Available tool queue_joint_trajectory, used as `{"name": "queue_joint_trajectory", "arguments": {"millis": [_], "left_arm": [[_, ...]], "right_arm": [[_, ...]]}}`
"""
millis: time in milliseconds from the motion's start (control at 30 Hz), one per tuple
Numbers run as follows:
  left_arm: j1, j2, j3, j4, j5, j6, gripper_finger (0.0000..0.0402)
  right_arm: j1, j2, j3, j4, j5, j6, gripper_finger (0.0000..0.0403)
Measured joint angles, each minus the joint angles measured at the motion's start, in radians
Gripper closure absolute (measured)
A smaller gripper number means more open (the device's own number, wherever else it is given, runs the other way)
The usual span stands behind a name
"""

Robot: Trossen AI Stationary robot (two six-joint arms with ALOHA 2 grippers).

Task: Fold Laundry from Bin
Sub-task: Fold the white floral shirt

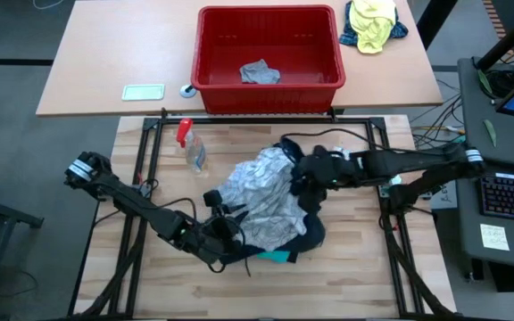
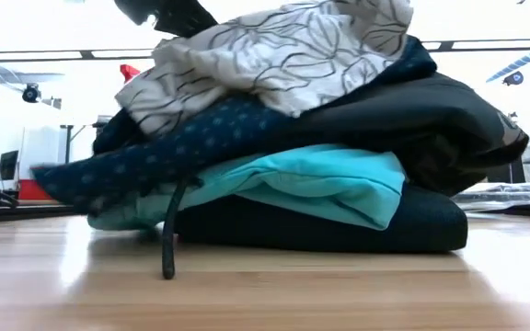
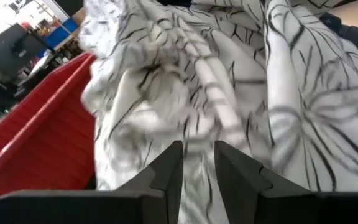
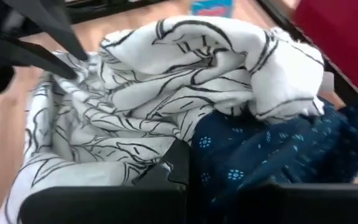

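A pile of laundry lies mid-table. On top is a white garment with black line pattern (image 1: 261, 201), over a navy dotted one (image 2: 201, 138), a turquoise one (image 2: 320, 184), a dark grey one (image 2: 449, 119) and a black one (image 2: 339, 225) on the wood. My left gripper (image 1: 224, 212) is shut on the white garment at the pile's left. My right gripper (image 1: 297, 183) is shut at the pile's right, where white and navy cloth meet. The red bin (image 1: 270, 13) stands on the far table with a light grey garment (image 1: 260, 73) on its floor. My left gripper pinches a bunched fold of the white garment (image 3: 197, 134) between its two fingers, coming nearly level from the table's near left. The cloth rises away from the fingers, lifted off the pile there. My right gripper closes on the white garment's edge (image 4: 166, 155) right beside the navy cloth; the fingers hide the exact place. It comes slanting down from the table's right. The white cloth sags between both grippers.
A spray bottle with a red top (image 1: 190, 147) stands on the table left of the pile. A yellow-and-blue cloth bundle (image 1: 373, 25) and a small flat pad (image 1: 143, 91) lie on the far table. A black cord (image 2: 168, 230) hangs down before the pile.
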Motion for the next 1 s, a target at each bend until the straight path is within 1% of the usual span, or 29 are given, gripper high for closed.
{"name": "queue_joint_trajectory", "arguments": {"millis": [67, 133, 200, 300, 400, 467, 600, 800, 900, 1000], "left_arm": [[0.000, -0.007, 0.000, 0.001, 0.001, 0.014, 0.0325], [0.002, -0.009, 0.000, 0.000, 0.020, 0.026, 0.0325], [0.012, -0.006, 0.000, 0.000, 0.096, 0.036, 0.0325], [0.039, 0.015, 0.000, 0.009, 0.201, 0.029, 0.0325], [0.066, 0.046, -0.001, 0.006, 0.222, 0.016, 0.0325], [0.082, 0.068, -0.001, 0.006, 0.223, 0.015, 0.0325], [0.105, 0.088, -0.002, -0.026, 0.247, -0.009, 0.0325], [0.099, 0.059, -0.002, -0.089, 0.245, -0.034, 0.0325], [0.097, 0.023, -0.002, -0.096, 0.242, -0.023, 0.0325], [0.093, -0.016, -0.002, -0.109, 0.242, -0.003, 0.0325]], "right_arm": [[0.009, -0.040, -0.034, -0.032, 0.045, 0.039, 0.0392], [0.012, -0.073, -0.077, -0.067, 0.065, 0.102, 0.0392], [0.015, -0.098, -0.142, -0.075, 0.067, 0.164, 0.0390], [0.025, -0.111, -0.262, -0.006, 0.068, 0.247, 0.0386], [0.026, -0.108, -0.362, 0.117, 0.044, 0.288, 0.0376], [0.023, -0.105, -0.398, 0.151, 0.020, 0.294, 0.0364], [0.023, -0.123, -0.407, 0.109, -0.023, 0.310, 0.0328], [0.024, -0.218, -0.374, -0.004, -0.113, 0.314, 0.0261], [0.024, -0.276, -0.347, -0.053, -0.121, 0.320, 0.0233], [0.027, -0.331, -0.335, -0.062, -0.121, 0.312, 0.0215]]}}
